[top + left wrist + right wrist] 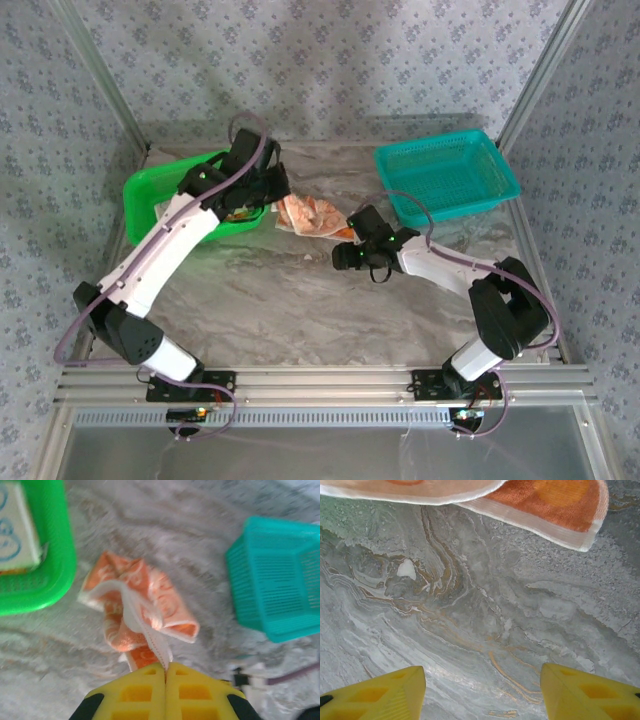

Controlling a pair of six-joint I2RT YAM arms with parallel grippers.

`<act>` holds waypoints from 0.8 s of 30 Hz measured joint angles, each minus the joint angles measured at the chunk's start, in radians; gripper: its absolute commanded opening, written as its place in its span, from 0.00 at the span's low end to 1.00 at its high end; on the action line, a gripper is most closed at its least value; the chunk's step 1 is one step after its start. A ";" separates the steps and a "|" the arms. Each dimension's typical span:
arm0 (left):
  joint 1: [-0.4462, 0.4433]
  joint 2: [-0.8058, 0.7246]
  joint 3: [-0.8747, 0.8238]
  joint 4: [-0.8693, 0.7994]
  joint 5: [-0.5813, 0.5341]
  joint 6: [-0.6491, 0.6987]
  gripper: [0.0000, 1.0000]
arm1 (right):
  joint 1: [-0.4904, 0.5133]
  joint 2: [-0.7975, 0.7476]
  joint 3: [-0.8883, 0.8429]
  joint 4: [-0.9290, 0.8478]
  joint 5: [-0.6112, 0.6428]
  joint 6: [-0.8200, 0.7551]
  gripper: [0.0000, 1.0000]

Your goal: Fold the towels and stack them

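The left jaws are pressed flat together on the white-edged hem of the orange towel (150,600), as seen from the left wrist. The cloth rises in a thin strip into the seam between the two yellow pads. The rest of the orange towel (312,215) lies crumpled on the grey marbled worktop (300,290), just to the right of the green basket (145,195) and apart from its rim.

From above, the left arm (160,245) stretches across the right-hand end of the green basket, with its wrist over the corner nearest the cloth. Inside the green basket (60,555), at its left side, rests a pale folded towel (15,530) marked with blue outlines. Its pattern is too blurred to read.

The right arm (450,265) reaches in from the far side of the towel from the green basket, and its head sits low beside the cloth's near right corner. The right jaws stand wide apart and hold nothing, with bare worktop (470,605) between the yellow tips. The orange towel (545,500) shows as a white-bordered corner beyond those tips.

The teal basket (450,175) sits well to the right of the green basket, at the worktop's far right corner, with the towel between the two.
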 measured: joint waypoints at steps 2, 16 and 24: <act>-0.028 0.045 0.145 -0.034 -0.012 0.015 0.00 | -0.006 0.000 0.000 0.000 0.000 0.000 0.64; -0.020 0.043 0.042 -0.161 -0.134 0.018 0.00 | -0.064 -0.026 0.000 0.001 0.000 -0.011 0.64; -0.046 -0.113 -0.270 -0.093 -0.056 -0.096 0.00 | -0.077 -0.024 0.018 -0.011 0.000 -0.012 0.64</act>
